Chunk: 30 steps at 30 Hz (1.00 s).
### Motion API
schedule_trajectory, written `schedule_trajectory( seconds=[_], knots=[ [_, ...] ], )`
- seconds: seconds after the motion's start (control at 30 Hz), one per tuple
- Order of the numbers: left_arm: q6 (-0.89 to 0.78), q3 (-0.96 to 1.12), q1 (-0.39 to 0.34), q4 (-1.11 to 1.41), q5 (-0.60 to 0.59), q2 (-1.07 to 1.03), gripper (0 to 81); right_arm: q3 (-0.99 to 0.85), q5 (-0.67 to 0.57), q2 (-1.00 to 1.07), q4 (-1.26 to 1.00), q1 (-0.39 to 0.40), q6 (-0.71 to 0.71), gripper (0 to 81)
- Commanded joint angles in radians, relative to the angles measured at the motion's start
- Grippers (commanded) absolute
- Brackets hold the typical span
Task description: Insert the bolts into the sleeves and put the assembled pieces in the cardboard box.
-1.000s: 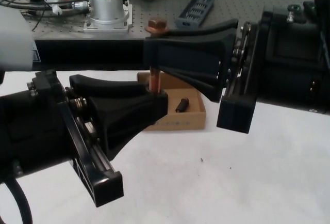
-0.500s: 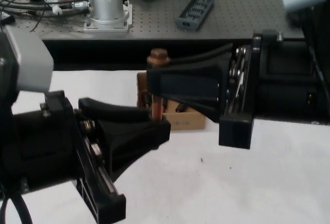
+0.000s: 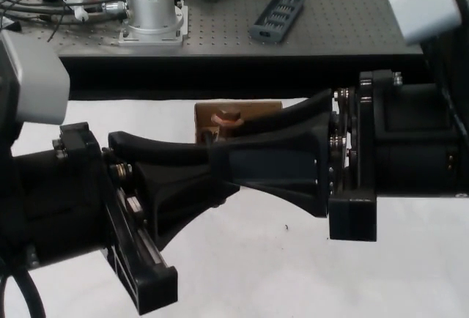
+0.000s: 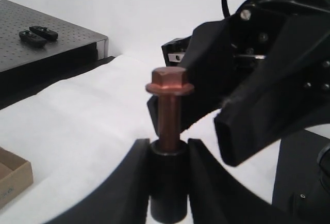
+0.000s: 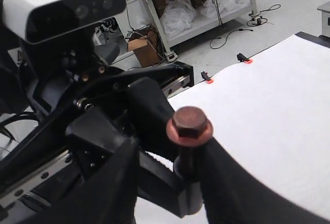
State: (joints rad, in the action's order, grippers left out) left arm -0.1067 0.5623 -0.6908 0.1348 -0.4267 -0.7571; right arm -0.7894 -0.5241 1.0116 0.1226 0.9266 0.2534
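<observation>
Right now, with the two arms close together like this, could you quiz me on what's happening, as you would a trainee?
1. True or false: the copper bolt lies on its side.
2. What grips the black sleeve? A) a person's hand B) the left gripper C) nothing, it stands free
3. Fill in: the bolt's shaft stands upright, partly inside the ____.
Key: 1 false; 2 B; 3 sleeve.

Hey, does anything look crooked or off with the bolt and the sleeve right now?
Nothing stands out. The copper bolt stands upright in the black sleeve, which the left gripper clamps between its fingers. Much of the shank shows above the sleeve, so the bolt is not fully seated, but it is not tilted.
</observation>
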Motion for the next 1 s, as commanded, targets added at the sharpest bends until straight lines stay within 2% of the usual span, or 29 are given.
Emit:
schedule_trajectory(
  seconds=[0.0,0.1,0.3,0.43,0.63,0.7,0.8,0.97],
  knots=[
    [-0.006,0.023,0.004,0.063,0.018,0.013,0.6,0.007,-0.008,-0.005,0.036,0.007,-0.008,29.3],
    [-0.009,0.023,0.004,0.061,0.018,0.013,0.6,0.007,0.027,-0.010,0.036,0.005,-0.023,29.3],
    [-0.024,0.023,-0.005,0.010,-0.005,0.013,0.6,0.007,0.213,-0.064,0.036,-0.020,-0.083,29.8],
    [-0.024,0.023,-0.029,0.010,-0.003,0.013,0.6,0.007,0.236,-0.107,0.039,-0.053,-0.083,29.8],
    [-0.051,0.023,-0.034,0.025,0.121,-0.055,0.6,0.007,0.380,-0.192,0.073,-0.091,-0.083,29.3],
    [-0.051,0.035,-0.031,0.030,0.127,-0.110,0.6,0.007,0.401,-0.221,0.112,-0.099,-0.083,24.6],
    [-0.095,0.086,-0.031,0.030,0.122,-0.229,0.6,0.007,0.403,-0.267,0.196,-0.100,-0.096,4.5],
    [-0.159,0.266,-0.026,-0.015,0.123,-0.440,0.6,0.007,0.518,-0.360,0.332,-0.097,-0.168,3.4]
  ],
)
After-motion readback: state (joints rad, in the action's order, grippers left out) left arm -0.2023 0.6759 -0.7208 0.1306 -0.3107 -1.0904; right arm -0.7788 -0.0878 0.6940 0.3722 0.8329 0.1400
